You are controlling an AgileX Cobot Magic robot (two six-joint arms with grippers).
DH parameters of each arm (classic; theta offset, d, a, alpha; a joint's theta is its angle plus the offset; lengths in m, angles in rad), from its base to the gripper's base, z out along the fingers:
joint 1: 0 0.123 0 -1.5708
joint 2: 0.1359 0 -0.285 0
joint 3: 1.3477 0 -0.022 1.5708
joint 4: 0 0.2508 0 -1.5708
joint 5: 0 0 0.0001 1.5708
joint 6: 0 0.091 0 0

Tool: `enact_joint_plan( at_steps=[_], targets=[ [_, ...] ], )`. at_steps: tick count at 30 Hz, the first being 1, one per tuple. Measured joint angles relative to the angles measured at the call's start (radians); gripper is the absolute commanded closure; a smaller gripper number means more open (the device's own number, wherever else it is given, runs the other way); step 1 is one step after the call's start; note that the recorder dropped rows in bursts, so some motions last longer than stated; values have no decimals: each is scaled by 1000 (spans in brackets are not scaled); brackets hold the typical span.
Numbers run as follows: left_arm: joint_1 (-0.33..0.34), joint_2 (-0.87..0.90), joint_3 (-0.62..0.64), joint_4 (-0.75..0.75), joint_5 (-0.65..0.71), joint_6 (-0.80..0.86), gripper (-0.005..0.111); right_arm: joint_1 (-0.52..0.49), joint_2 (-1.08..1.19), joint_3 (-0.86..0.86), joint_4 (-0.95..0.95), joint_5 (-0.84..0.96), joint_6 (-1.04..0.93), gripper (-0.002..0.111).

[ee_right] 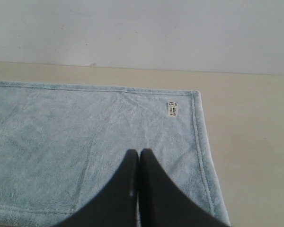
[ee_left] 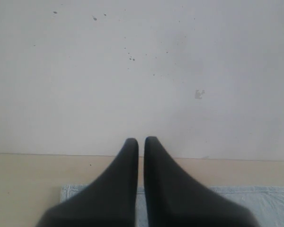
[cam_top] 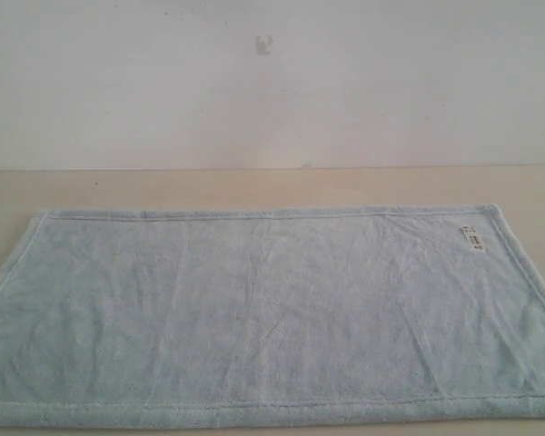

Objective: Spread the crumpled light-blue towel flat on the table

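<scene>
The light-blue towel (cam_top: pixel 263 313) lies spread flat on the beige table (cam_top: pixel 254 186), its hem visible all round and its small white label (cam_top: pixel 472 237) near the far right corner. Neither gripper shows in the exterior view. In the left wrist view my left gripper (ee_left: pixel 141 142) is shut with nothing in it, held back on the near side, away from the towel's far left corner (ee_left: pixel 71 191). In the right wrist view my right gripper (ee_right: pixel 139 153) is shut and empty, held back on the near side, well short of the label (ee_right: pixel 173 109).
A white wall (cam_top: pixel 272 82) rises behind the table's far edge. Bare tabletop (ee_right: pixel 255 142) runs to the right of the towel, and a strip of it (ee_left: pixel 23 179) lies beyond the far hem.
</scene>
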Motion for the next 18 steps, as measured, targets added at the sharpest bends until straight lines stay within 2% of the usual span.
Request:
enact_joint_plan(
  at_steps=[14,18],
  targets=[
    [0,0,1,0,0,0,103,0,0,0,0,0,2,108],
    [0,-14,46,0,-10,0,103,0,0,0,0,0,2,108]
  ],
)
